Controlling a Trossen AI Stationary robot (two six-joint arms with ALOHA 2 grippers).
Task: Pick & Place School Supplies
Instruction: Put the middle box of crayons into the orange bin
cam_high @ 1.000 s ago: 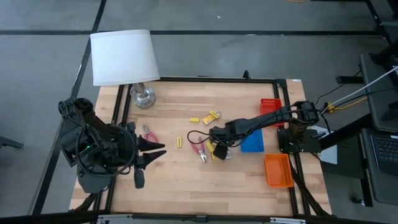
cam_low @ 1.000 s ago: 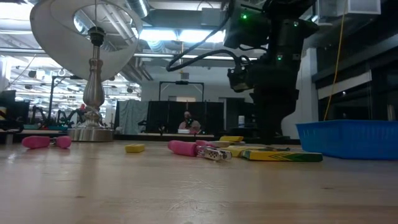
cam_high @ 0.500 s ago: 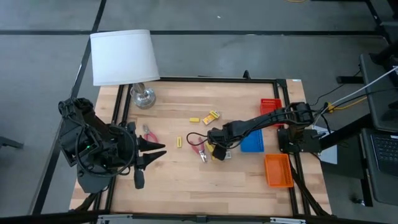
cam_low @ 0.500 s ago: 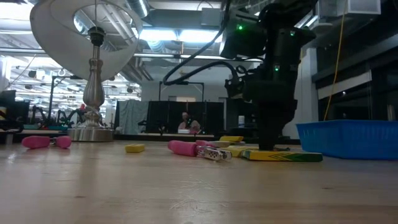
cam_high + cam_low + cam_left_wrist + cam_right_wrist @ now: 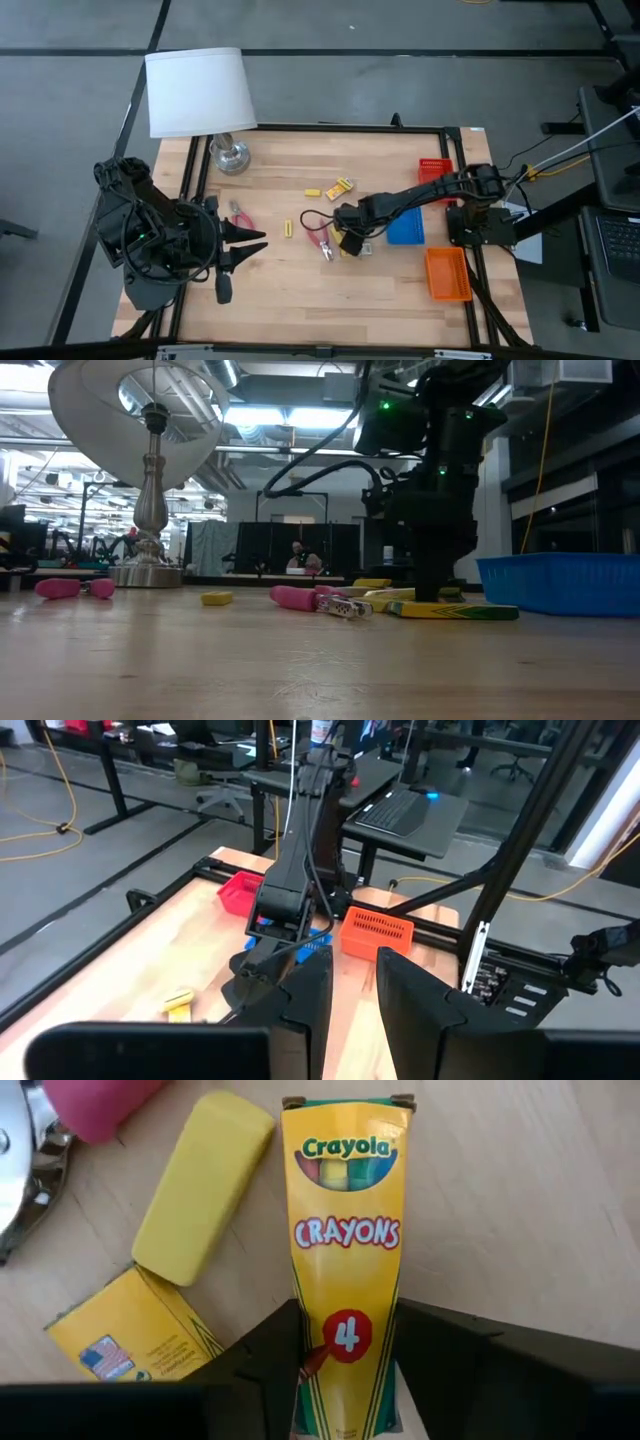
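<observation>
My right gripper point(image 5: 352, 243) is down at the middle of the table, shut on a flat yellow crayon pack point(image 5: 345, 1230) that lies on the wood. Beside the pack lie a plain yellow oblong piece point(image 5: 200, 1185), a second yellow pack point(image 5: 130, 1335) and a red-handled, silver-tipped tool point(image 5: 320, 240). Farther left rest another yellow piece point(image 5: 288, 229), a yellow piece point(image 5: 312, 193) with a pack point(image 5: 342, 186), and a second red-handled tool point(image 5: 240, 213). My left gripper point(image 5: 262, 241) waits open near the table's left side. My right gripper pinches the crayon pack between its two fingers point(image 5: 270, 1355), at the pack's near end point(image 5: 345, 1342). The fingers come from above and point down, one on each long side. The pack lies flat on the table point(image 5: 450, 610).
A blue tray point(image 5: 405, 228), a red tray point(image 5: 434, 168) and an orange tray point(image 5: 447, 273) sit by the table's right edge. A white-shaded lamp point(image 5: 198, 90) stands at the far left corner. Bare wood lies along the near edge.
My right gripper has come down onto the table at the crayon pack, and is still moving there. Nothing else has moved.
</observation>
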